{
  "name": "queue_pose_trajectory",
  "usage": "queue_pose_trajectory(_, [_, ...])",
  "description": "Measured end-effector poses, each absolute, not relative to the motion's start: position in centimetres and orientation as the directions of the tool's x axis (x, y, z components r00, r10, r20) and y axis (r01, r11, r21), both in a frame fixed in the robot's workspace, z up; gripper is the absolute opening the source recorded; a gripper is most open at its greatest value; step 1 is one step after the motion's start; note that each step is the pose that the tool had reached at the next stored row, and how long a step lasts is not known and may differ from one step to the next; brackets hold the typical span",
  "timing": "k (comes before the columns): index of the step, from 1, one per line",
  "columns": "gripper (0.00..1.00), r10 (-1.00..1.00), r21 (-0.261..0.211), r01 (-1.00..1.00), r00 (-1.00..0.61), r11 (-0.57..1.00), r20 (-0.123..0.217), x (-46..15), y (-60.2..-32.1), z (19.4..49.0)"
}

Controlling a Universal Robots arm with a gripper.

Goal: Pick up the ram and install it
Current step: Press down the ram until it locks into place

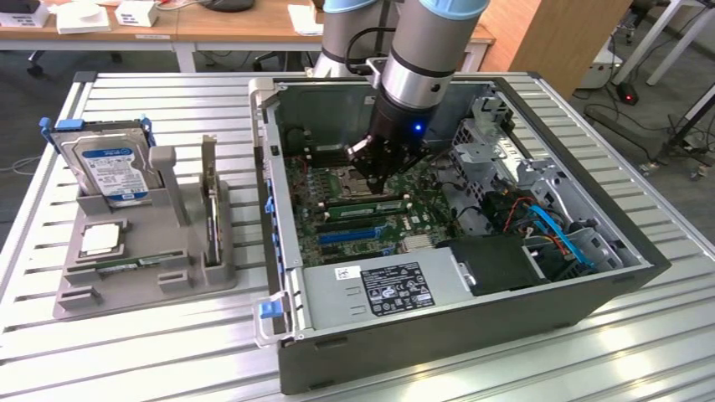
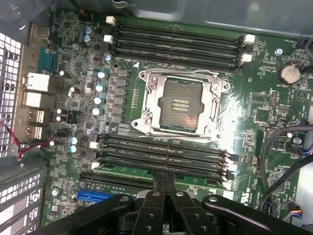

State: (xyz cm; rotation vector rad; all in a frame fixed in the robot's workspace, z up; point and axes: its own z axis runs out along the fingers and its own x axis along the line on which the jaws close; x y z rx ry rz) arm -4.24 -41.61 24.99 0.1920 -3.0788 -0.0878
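Clenched, the tool [image 2: 165,188] holds its fingertips just above the ram [image 2: 161,172], a green stick lying in the motherboard [image 2: 254,112] slot, lower centre of the frame. Light, stiff, fragile: best held by its long edges.

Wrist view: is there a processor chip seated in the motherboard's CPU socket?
No. The CPU socket lies bare, its contact field exposed inside the metal frame.

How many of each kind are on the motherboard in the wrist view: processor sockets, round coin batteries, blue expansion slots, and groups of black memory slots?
Processor socket: 1
Round coin battery: 1
Blue expansion slot: 1
Groups of black memory slots: 2, one on each side of the socket
Total: 5
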Motion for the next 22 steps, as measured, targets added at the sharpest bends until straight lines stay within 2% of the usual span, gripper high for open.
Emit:
queue_pose_trajectory(10, [0.09,-0.123,0.057,-0.12,-0.991,0.991,0.052,-4.23,-41.83,24.99])
queue_pose_trajectory(17, [0.09,-0.12,0.01,-0.12,-0.991,0.993,0.059,-4.24,-41.36,24.91])
queue_pose_trajectory(22, [0.09,-0.12,0.002,-0.12,-0.991,0.993,0.059,-4.23,-41.15,24.88])
